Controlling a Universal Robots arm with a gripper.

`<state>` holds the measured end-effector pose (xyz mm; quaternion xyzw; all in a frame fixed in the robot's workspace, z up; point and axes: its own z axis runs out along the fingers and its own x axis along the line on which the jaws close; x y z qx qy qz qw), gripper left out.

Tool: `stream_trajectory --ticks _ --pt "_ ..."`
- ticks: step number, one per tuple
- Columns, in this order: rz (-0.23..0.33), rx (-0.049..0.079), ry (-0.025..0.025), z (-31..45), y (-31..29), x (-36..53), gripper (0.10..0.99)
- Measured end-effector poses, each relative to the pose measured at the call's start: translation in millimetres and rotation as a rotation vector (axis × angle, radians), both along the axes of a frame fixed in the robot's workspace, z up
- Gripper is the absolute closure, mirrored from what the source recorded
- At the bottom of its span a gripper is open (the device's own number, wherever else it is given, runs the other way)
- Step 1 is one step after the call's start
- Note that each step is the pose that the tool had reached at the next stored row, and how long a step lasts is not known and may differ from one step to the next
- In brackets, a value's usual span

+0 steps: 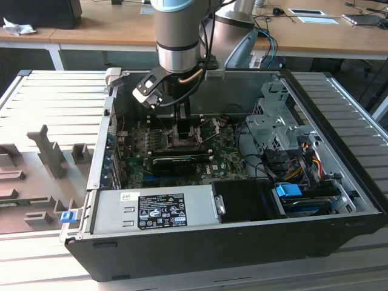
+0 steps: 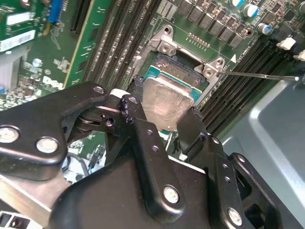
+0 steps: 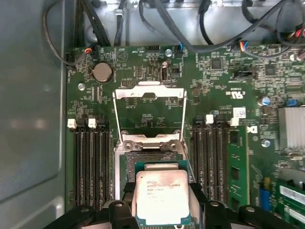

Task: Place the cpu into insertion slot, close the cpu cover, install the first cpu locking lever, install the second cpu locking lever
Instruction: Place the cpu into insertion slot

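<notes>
My gripper (image 2: pixel 164 114) (image 3: pixel 160 200) is shut on the cpu (image 2: pixel 167 98) (image 3: pixel 159 193), a flat square chip with a dull silver top, one black finger (image 2: pixel 136 107) at each of two opposite edges. The chip hangs over the insertion slot (image 2: pixel 178 64) (image 3: pixel 152 158), whose dark centre and silvery frame show just beyond it; whether the chip touches the slot I cannot tell. The cpu cover (image 3: pixel 150 93) is flipped open, away from the slot. A thin locking lever (image 2: pixel 262 75) stands raised beside the socket. In the exterior view the gripper (image 1: pixel 182 130) reaches down into the open computer case.
Black memory slots (image 3: pixel 90 162) (image 3: pixel 209 157) flank the socket. A long black card (image 1: pixel 176 162) lies just in front of it. The power supply (image 1: pixel 163 209), the drive cage (image 1: pixel 276 121) and bundled cables (image 1: pixel 297 163) crowd the case, walled in by its sides (image 1: pixel 339 151).
</notes>
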<state>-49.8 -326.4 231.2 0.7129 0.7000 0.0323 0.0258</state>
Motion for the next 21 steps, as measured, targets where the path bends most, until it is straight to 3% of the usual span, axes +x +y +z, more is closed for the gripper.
stream_trajectory --ticks 11,21 --pt "-0.006 0.0 0.0001 -24.5 5.9 -1.1 0.557" --pt "-0.02 0.0 0.0 -28.1 8.0 0.7 0.557"
